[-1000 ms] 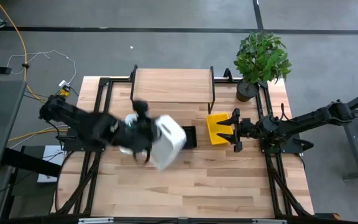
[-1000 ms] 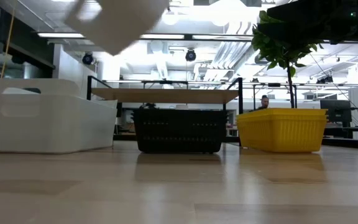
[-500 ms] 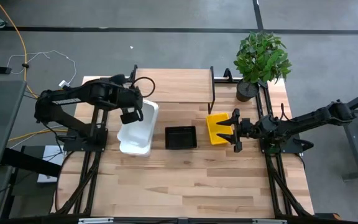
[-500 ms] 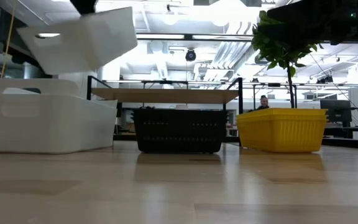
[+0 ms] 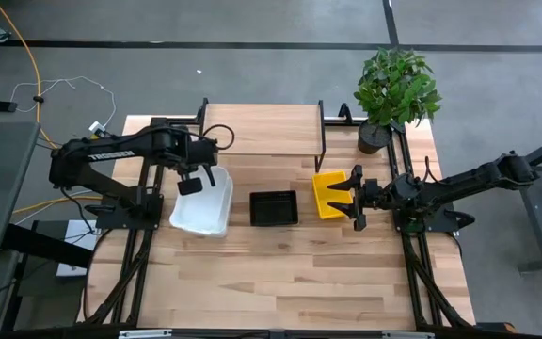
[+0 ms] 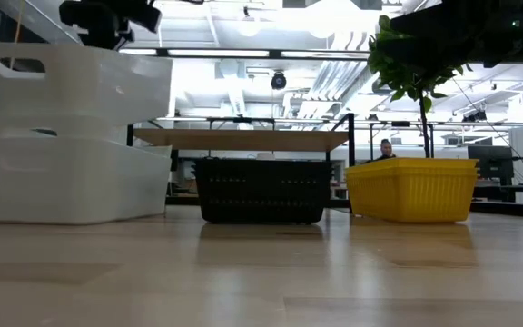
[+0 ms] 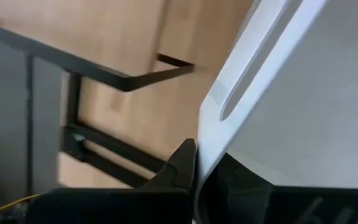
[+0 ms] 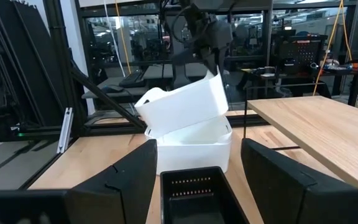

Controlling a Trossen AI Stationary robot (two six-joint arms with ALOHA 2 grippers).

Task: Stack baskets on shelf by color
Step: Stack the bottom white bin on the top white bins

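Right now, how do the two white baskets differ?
The upper white basket is held at its rim by the shut left gripper; the lower white basket is not gripped. The upper sits tilted and only partly nested into the lower in the right wrist view; the lower rests flat on the table. Both look alike: white, solid-walled, with slot handles.

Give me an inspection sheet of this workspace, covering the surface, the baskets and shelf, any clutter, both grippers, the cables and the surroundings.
Surface: light wooden tabletop, front area bare.
Job's things: upper white plastic basket tilted into lower white plastic basket; black perforated basket and yellow perforated basket on the tabletop; low wooden-topped shelf holds no basket.
Clutter: potted green plant at the far right corner.
Grippers: left gripper shut on the upper white basket's rim; right gripper open, beside the yellow basket.
Cables: yellow and white cables on the floor at left.
Surroundings: grey floor; lit workshop behind.
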